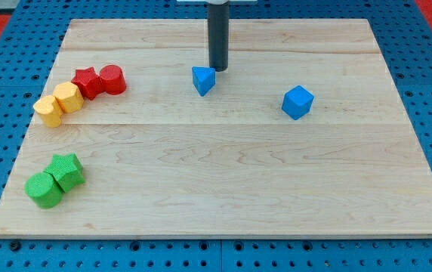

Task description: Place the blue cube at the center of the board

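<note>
The blue cube sits on the wooden board, right of the centre and toward the view's top. My tip is at the view's top centre, well left of the cube. It stands just above and right of a smaller blue triangular block, very close to it or touching.
At the view's left are a red star block and a red cylinder, a yellow block and a yellow heart block. Lower left are a green block and a green cylinder. Blue pegboard surrounds the board.
</note>
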Robot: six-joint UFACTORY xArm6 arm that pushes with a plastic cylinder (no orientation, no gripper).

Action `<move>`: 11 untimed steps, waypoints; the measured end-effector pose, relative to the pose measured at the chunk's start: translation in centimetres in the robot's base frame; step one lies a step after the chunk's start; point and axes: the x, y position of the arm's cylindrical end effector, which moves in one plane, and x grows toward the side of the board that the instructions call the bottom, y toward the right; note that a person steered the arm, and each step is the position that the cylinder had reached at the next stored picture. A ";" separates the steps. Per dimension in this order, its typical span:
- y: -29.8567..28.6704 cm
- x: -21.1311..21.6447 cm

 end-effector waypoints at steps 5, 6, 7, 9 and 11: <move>8.4 11.2; 7.0 11.2; 6.3 11.2; 2.7 10.5; 6.7 16.3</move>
